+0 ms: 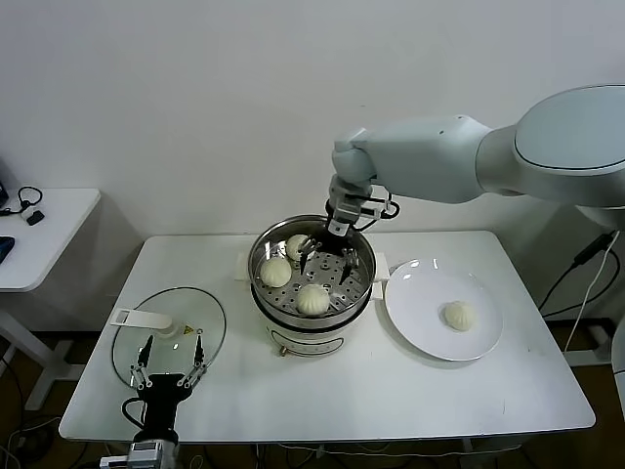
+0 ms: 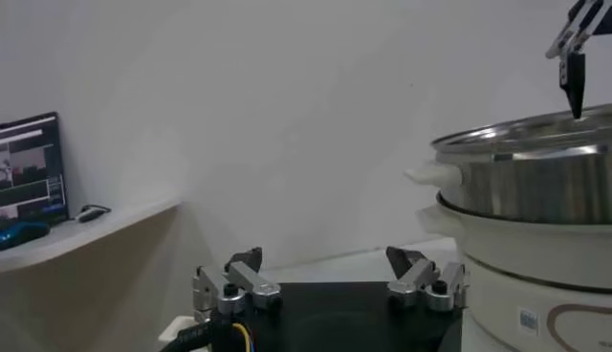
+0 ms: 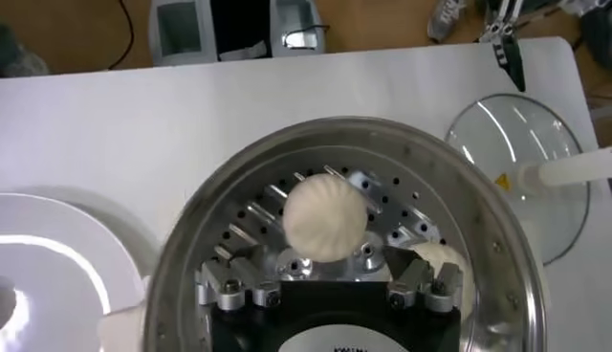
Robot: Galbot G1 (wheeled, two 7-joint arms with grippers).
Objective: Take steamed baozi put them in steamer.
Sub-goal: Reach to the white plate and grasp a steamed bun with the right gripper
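Note:
The steamer point(image 1: 363, 285) stands mid-table with three steamed baozi on its perforated tray: one at the front point(image 1: 312, 299), one on the left point(image 1: 275, 272), one at the back point(image 1: 298, 244). A fourth baozi point(image 1: 457, 315) lies on the white plate point(image 1: 430, 337). My right gripper point(image 1: 327, 257) hangs open just above the tray and holds nothing. In the right wrist view a pleated baozi point(image 3: 325, 218) rests on the tray beyond the spread jaws of the right gripper point(image 3: 323, 270), and a second baozi point(image 3: 440, 260) shows beside it. My left gripper point(image 1: 168, 363) is parked open over the glass lid.
The glass lid point(image 1: 210, 327) with its white handle lies flat at the table's left front, also in the right wrist view as the lid point(image 3: 535, 182). The steamer wall point(image 2: 535, 191) rises close beside the open left gripper point(image 2: 325, 263). A side table point(image 1: 44, 234) stands far left.

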